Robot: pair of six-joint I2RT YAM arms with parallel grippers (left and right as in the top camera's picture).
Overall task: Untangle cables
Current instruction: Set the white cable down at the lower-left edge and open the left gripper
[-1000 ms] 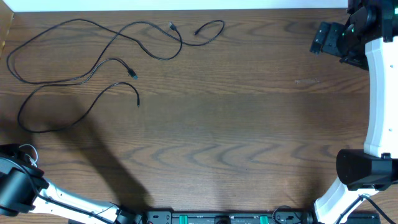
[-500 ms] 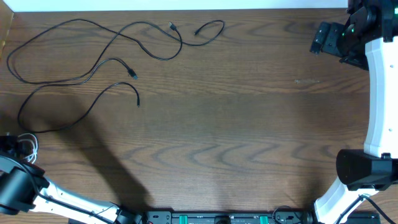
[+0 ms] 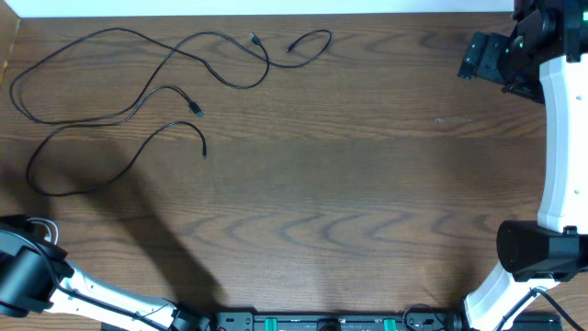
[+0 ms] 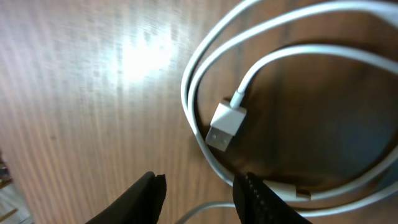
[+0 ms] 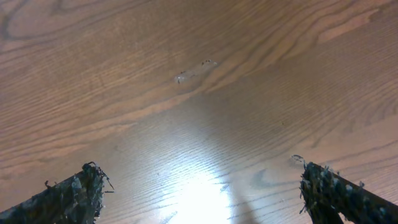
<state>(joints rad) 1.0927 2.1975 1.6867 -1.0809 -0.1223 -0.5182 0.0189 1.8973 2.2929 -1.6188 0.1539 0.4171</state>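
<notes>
Across the table's (image 3: 367, 193) far left corner sprawl the black cables (image 3: 197, 109), well apart from the right arm. The white cable (image 4: 225, 122) lies coiled at the left edge by the near corner, under the left gripper (image 4: 200, 200) — jaws partly spread, a white strand lying loose between them. By the far right corner the right gripper (image 5: 202, 199) hangs over wood — spread wide, holding nothing.

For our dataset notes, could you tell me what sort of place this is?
Most likely a robotics lab bench: a wood-grain table, loose black cables on it, and white robot arms alongside.
</notes>
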